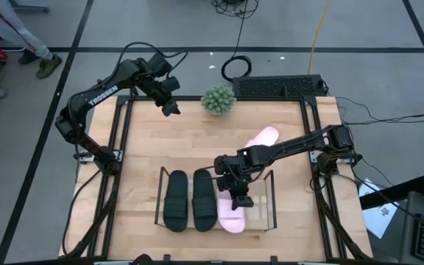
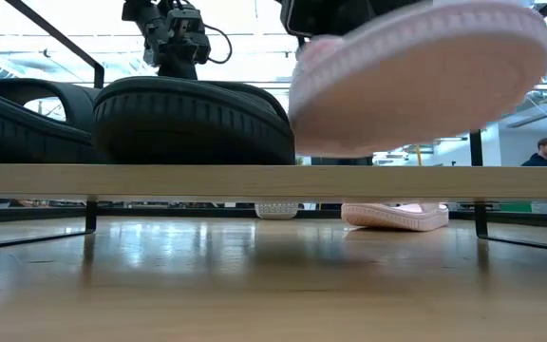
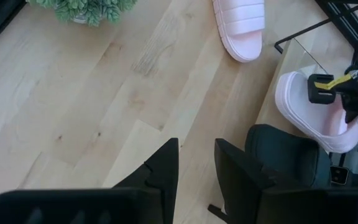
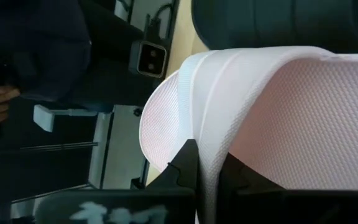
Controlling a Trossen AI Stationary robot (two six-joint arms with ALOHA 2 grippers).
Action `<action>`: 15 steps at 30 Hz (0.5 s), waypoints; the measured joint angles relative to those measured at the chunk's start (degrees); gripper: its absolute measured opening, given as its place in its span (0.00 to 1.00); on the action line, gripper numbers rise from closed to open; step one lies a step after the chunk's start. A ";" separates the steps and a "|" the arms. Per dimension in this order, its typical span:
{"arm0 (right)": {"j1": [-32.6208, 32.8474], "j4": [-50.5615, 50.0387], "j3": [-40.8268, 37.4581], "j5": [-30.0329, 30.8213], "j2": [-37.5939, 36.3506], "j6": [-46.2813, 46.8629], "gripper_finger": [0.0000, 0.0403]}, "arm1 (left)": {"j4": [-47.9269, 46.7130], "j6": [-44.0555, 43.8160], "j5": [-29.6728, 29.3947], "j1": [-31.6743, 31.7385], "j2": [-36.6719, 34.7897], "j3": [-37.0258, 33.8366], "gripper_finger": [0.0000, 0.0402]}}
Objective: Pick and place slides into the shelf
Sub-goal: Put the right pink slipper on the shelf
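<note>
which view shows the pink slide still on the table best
The high view: the loose pink slide lies whole on the table beyond the shelf. The left wrist view crops its far end, the low view shows only its sole edge under the shelf, and the right wrist view misses it.

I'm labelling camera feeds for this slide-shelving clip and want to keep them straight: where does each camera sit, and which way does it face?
High: above the table, looking straight down; both arms, shelf, two black slides, plant.
Low: at table-top height, looking level under the shelf; left gripper above.
Left wrist: on the left arm, facing down past its parted fingers at the loose pink slide.
Right wrist: on the right arm, right gripper clamping the held pink slide.
Shared: all four views show the held pink slide.
</note>
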 joint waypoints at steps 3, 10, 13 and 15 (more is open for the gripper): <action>0.00 -0.44 -0.87 0.03 0.05 0.07 0.01 | 0.00 0.06 0.00 0.00 0.00 0.00 0.26; 0.00 0.31 -0.99 0.05 0.04 0.03 0.01 | 0.00 0.06 -0.01 0.00 0.00 0.00 0.26; 0.00 0.44 -0.99 0.09 0.04 -0.15 0.01 | 0.02 0.06 -0.02 0.00 0.00 0.00 0.26; 0.00 0.39 -1.01 0.16 0.04 -0.18 0.01 | 0.02 0.05 0.00 0.00 0.00 0.00 0.26</action>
